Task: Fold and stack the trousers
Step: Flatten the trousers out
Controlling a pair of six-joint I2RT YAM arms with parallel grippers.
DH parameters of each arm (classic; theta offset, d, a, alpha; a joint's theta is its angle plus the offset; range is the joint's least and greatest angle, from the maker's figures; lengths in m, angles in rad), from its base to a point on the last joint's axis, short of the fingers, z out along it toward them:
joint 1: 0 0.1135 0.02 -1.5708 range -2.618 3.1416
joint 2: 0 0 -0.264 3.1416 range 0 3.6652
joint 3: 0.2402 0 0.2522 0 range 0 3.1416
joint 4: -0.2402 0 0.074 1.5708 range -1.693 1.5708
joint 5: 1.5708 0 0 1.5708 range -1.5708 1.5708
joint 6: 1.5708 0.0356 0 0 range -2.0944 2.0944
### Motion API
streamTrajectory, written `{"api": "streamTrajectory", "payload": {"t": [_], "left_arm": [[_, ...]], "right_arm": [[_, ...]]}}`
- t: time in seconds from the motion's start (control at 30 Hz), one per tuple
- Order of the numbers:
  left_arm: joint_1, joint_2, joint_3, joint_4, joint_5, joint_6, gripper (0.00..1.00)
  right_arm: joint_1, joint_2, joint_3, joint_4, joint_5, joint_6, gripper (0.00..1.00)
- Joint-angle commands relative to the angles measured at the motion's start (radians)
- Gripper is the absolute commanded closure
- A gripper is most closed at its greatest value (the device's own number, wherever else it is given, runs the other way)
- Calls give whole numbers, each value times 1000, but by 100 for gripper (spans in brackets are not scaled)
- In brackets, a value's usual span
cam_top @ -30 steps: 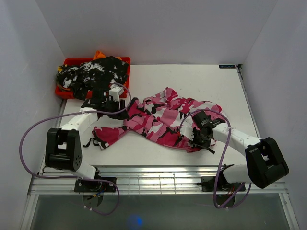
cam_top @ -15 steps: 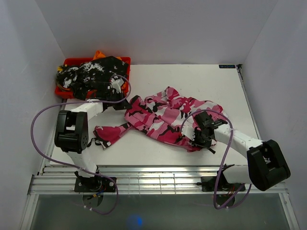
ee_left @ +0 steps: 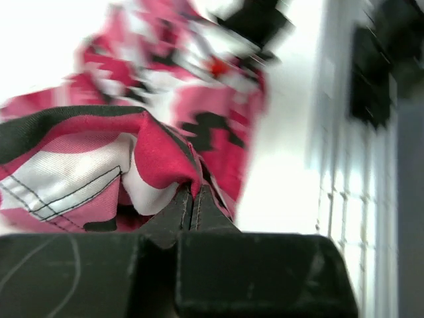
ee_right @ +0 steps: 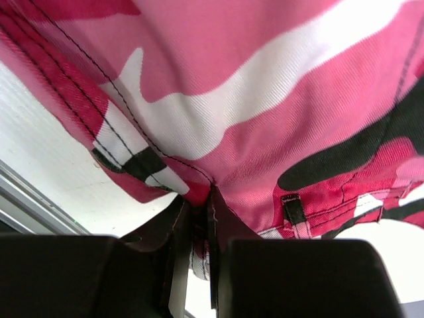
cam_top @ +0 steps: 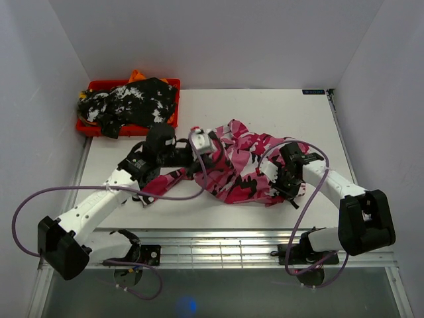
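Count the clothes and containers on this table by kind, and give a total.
pink camouflage trousers: 1
black-and-white mottled garment: 1
orange cloth, mostly hidden: 1
red bin: 1
Total: 4

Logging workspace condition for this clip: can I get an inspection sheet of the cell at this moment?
Surface: white table, bare at the far right.
Job's things: pink camouflage trousers bunched mid-table; black-and-white garment heaped in the red bin at the far left corner.
Clutter: orange item behind that garment in the bin.
Grippers: left gripper, fingers shut on a trouser fold; right gripper, fingers shut on the trousers' edge.
Cables: purple cables loop from both arms and pass over the trousers.
Surroundings: plain white walls; metal rails and grey floor along the near side.
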Motion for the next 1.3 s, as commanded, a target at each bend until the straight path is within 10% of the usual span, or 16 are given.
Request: {"api": "streamTrajectory", "payload": {"t": [0.0, 0.17, 0.3, 0.67, 1.27], "left_arm": [[-150, -27, -128, -175, -28, 259, 100], [-371, -15, -254, -177, -85, 343, 100], [-431, 21, -244, -226, -192, 374, 70], [-201, -143, -69, -384, -293, 254, 36], [-90, 616, 402, -231, -358, -106, 30]], "right_arm": [[-49, 20, 76, -68, -52, 1, 92], [-94, 33, 90, -81, -49, -21, 92], [-95, 44, 93, -82, -30, -36, 92], [-113, 26, 30, -47, 50, -125, 92], [-120, 12, 26, -42, 19, -91, 92]]}}
